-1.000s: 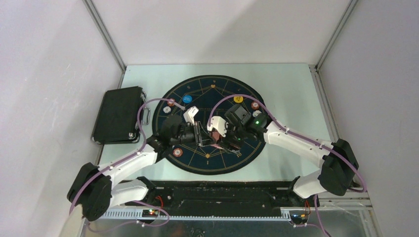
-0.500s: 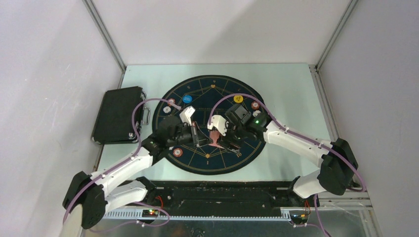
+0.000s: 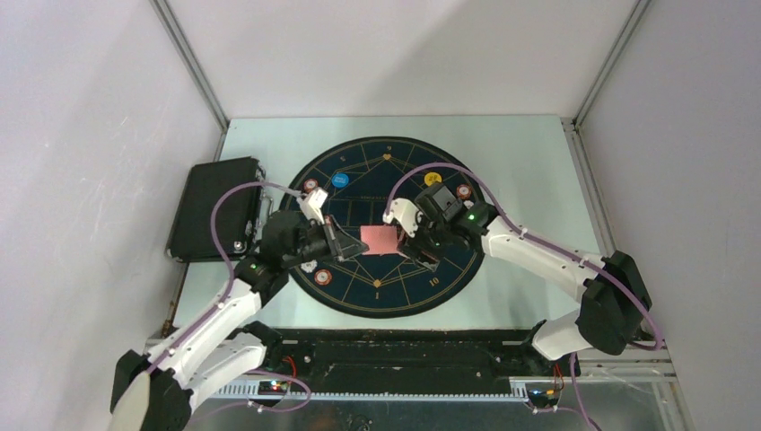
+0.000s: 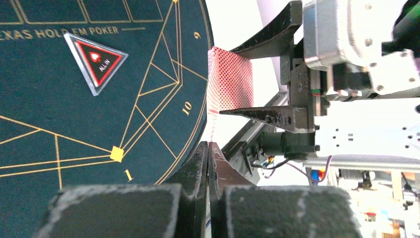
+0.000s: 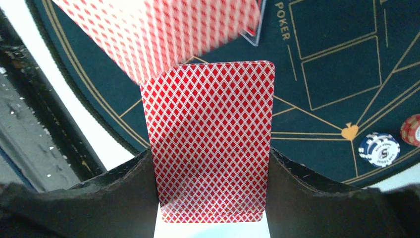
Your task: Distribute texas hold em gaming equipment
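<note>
Two closed pincers meet above the poker mat [image 5: 317, 74]: our right gripper [image 5: 213, 168] clamps the deck [image 5: 213, 124] by its long edges, and our left gripper [image 4: 208, 148] pinches a single card [image 5: 148, 34] just beside it, on the left arm's side.

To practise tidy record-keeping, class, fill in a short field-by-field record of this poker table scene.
Left fingers: shut on single card
Right fingers: shut on pack of cards, patterned backs showing
Mat: dark, round, gold lines
On mat: red triangular token; blue chip; yellow chip
Off mat: black case, shut, on the left
</note>
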Action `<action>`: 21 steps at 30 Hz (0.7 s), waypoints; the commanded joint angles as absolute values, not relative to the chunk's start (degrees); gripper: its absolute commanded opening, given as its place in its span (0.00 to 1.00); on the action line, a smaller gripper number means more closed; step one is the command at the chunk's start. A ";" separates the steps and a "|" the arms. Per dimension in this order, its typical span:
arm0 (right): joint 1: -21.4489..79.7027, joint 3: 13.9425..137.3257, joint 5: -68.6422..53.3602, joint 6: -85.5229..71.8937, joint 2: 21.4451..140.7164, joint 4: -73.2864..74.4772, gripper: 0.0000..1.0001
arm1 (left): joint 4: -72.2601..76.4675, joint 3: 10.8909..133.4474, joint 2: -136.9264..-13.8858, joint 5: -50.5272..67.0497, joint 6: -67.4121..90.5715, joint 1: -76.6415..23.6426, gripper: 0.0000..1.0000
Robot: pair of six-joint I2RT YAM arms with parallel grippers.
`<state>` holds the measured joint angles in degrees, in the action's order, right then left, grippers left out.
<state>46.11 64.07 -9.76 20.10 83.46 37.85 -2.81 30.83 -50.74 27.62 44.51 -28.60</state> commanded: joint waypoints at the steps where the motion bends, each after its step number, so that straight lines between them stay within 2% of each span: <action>1: 44.48 63.46 -5.32 17.13 82.63 33.15 0.00 | -3.67 29.41 -46.18 28.82 46.42 -24.97 0.00; 4: 43.05 63.37 -3.42 15.33 82.35 31.62 0.00 | -3.12 27.89 -44.11 29.20 49.46 -20.82 0.00; 10: 40.41 63.35 -0.39 8.67 81.66 29.60 0.00 | -8.10 27.36 -40.92 22.62 49.34 -15.83 0.00; 21: 38.33 63.03 2.24 2.93 80.23 29.92 0.00 | -2.42 23.62 -45.61 18.88 51.71 -6.92 0.00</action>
